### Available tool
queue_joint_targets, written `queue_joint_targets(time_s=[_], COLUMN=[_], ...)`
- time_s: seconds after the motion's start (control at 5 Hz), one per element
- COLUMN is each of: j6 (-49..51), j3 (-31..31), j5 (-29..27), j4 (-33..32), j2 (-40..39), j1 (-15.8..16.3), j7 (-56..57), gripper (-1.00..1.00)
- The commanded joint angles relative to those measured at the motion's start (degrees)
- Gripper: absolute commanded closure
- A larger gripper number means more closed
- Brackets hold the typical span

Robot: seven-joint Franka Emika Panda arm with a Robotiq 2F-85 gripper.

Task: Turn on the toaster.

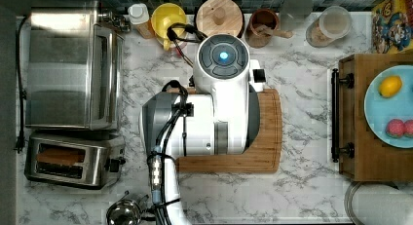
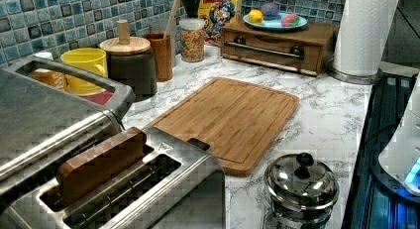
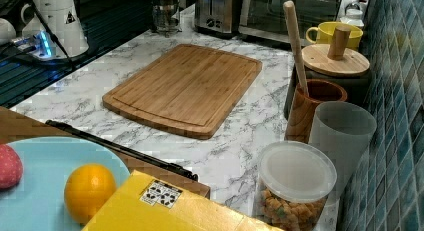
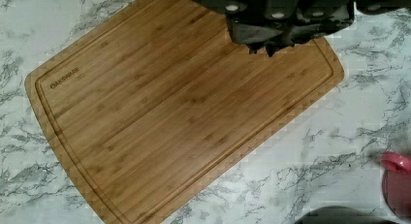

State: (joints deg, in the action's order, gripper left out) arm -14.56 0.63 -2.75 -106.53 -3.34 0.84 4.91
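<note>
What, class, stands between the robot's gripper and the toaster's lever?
Nothing visible. The gripper hangs over the cutting board; bare marble counter runs to the toaster, whose lever faces the arm.

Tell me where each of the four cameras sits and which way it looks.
Top view: overhead, looking straight down; the arm covers the cutting board.
Left view: above the toaster, facing the paper towel roll.
Right view: beside the blue plate, facing the toaster.
Wrist view: looking down on the board past the gripper.
All four share the cutting board.
</note>
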Motion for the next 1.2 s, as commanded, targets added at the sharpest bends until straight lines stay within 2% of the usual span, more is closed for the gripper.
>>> queue_joint_targets(time_s=[0.2, 0.4, 0.8, 1.0, 1.2], j6=[-1.58, -3.4, -6.61, -9.54, -10.55], j3=[0.93, 1.3, 6.02, 7.94, 10.52], j5=[-0.81, -1.88, -4.66, -4.12, -4.2], j4=[-2.78, -4.34, -5.88, -8.1, -9.07], j2=[0.95, 1.74, 1.72, 2.35, 2.12], j1=[-0.05, 2.5, 5.68, 7.64, 7.56], j7=[5.25, 9.05, 15.57, 16.7, 17.85], gripper=[1.0, 1.0, 1.0, 1.0, 1.0])
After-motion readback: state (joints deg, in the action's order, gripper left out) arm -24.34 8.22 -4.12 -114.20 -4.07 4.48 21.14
